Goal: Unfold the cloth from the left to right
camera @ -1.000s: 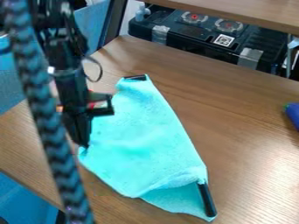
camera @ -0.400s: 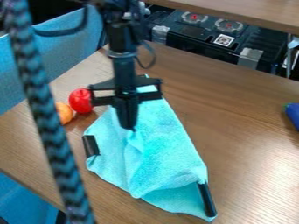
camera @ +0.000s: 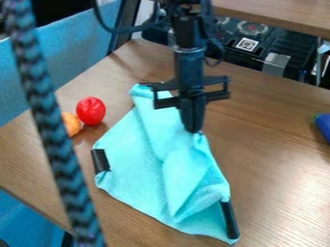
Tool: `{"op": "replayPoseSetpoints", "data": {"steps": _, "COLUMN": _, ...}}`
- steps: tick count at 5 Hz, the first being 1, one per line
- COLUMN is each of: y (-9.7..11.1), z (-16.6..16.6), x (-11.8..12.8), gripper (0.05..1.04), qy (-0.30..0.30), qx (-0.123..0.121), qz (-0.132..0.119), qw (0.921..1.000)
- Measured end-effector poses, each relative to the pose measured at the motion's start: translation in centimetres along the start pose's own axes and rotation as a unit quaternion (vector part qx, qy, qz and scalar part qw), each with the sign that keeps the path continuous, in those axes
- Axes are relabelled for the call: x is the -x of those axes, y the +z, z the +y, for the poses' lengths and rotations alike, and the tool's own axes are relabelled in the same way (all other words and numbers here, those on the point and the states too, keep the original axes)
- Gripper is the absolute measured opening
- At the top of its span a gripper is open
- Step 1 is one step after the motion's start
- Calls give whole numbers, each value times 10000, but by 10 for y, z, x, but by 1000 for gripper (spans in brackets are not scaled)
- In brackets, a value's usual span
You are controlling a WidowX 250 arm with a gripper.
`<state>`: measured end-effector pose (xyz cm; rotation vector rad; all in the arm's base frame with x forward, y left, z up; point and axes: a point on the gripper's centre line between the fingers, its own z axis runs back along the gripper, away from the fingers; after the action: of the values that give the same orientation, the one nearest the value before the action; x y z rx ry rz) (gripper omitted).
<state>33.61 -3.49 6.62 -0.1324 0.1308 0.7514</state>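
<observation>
Gripper point(camera: 194, 130) closed on turquoise cloth point(camera: 151, 166), orange item point(camera: 72, 124) partly behind braided cord point(camera: 47, 116), 1 blue item point(camera: 324, 127) cut off

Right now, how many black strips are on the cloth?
2 for sure: one strip at the left corner of the cloth, another strip at its lower right. More may be hidden behind the claw.

Cloth point(camera: 132, 176) turq.; cord point(camera: 57, 140) blk./blue zigzag.

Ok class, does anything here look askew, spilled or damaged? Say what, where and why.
The turquoise cloth on the table is rumpled, a loose fold running down from the gripper, probably just from unfolding. I see no spill or damage.
</observation>
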Motion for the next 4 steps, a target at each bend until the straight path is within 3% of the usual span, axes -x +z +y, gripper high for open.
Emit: {"op": "replayPoseSetpoints", "data": {"steps": 4, "y": 10, "z": -107, "x": 3, "gripper": 55, "qy": -235, "qx": 421, "qz": -30, "qw": 9988}}
